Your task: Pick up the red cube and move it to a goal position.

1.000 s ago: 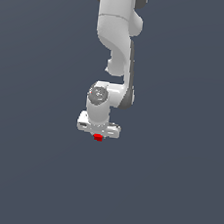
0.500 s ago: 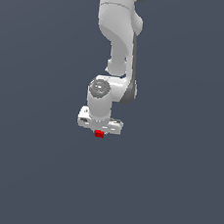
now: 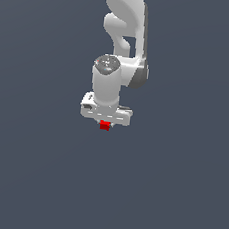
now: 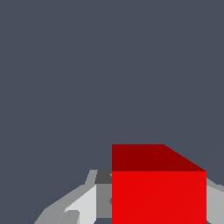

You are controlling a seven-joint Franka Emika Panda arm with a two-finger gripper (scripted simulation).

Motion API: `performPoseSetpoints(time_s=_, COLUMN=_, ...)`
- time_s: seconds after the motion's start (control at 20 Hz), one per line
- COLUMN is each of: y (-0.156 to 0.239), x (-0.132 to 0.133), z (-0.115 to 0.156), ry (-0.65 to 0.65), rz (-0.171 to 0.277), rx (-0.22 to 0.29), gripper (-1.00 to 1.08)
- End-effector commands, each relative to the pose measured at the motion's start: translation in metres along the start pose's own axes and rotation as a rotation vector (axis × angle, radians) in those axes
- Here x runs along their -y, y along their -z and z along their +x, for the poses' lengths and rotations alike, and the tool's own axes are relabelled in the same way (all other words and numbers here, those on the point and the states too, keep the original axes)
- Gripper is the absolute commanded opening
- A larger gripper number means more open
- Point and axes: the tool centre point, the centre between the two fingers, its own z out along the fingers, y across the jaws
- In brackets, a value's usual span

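The red cube [image 3: 104, 125] is a tiny bright red block held just below the white hand of the arm. My gripper [image 3: 105, 126] is shut on it, with the fingers almost hidden behind the cube in the exterior view. In the wrist view the red cube [image 4: 158, 188] fills the near part of the picture, with a grey-white finger [image 4: 83, 203] against one side and the other finger [image 4: 215, 201] just showing on the opposite side. The cube is lifted, with plain grey surface behind it. No goal marker shows.
The white arm [image 3: 122, 42] rises from the hand to the top of the exterior view. Around it is a uniform dark grey ground [image 3: 179, 184] with no other objects in view.
The arm has risen and shifted slightly, carrying the red cube upward with it. The cube stays gripped between the fingers.
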Motion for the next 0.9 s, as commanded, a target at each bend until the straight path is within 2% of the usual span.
performPoseSetpoints(time_s=0.0, y=0.025, x=0.004, z=-0.004, ry=0.0, rz=0.0, rx=-0.001, gripper=-1.0)
performPoseSetpoints(time_s=0.45, y=0.091, x=0.013, z=-0.013, ry=0.0, rz=0.0, rx=-0.001, gripper=-1.0)
performPoseSetpoints(time_s=0.85, y=0.109, x=0.016, z=-0.013, ry=0.0, rz=0.0, rx=-0.001, gripper=-1.0)
